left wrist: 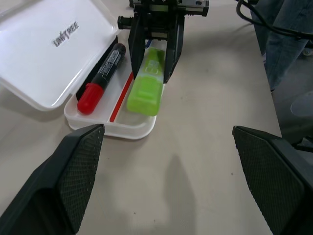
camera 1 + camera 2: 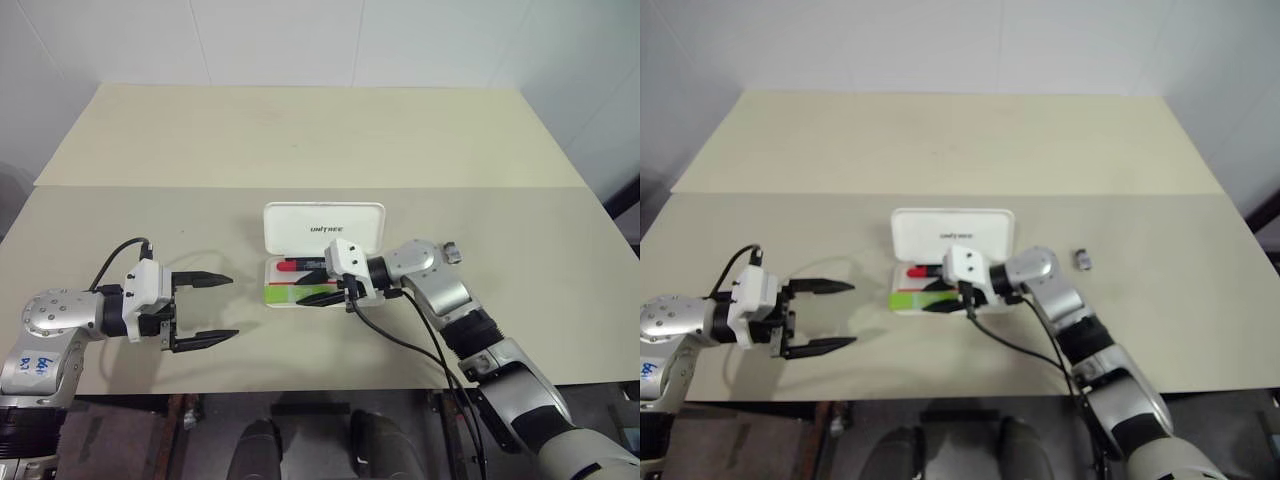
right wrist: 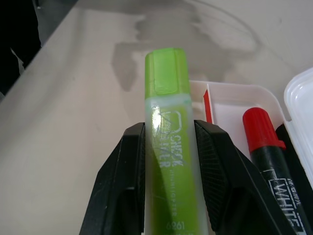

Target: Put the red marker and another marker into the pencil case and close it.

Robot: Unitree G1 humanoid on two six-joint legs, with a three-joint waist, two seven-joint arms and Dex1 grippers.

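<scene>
Lime-green highlighter (image 3: 168,147) with paler end, pinched in right gripper (image 1: 152,61) fingers

A pale cream worktop (image 2: 300,140) is filling most of the head views, running from the lower edge up to the upper third of the frame. A straight seam (image 2: 200,187) is crossing it from left to right just above the middle, splitting it into a far slab and a near slab. Behind it, a white wall (image 2: 300,40) is taking up the top of the frame, with faint panel lines showing. Even, soft light is falling over the surface, leaving only faint shadows. Below the near edge, a strip of dark floor (image 2: 200,440) is showing at the bottom.
</scene>
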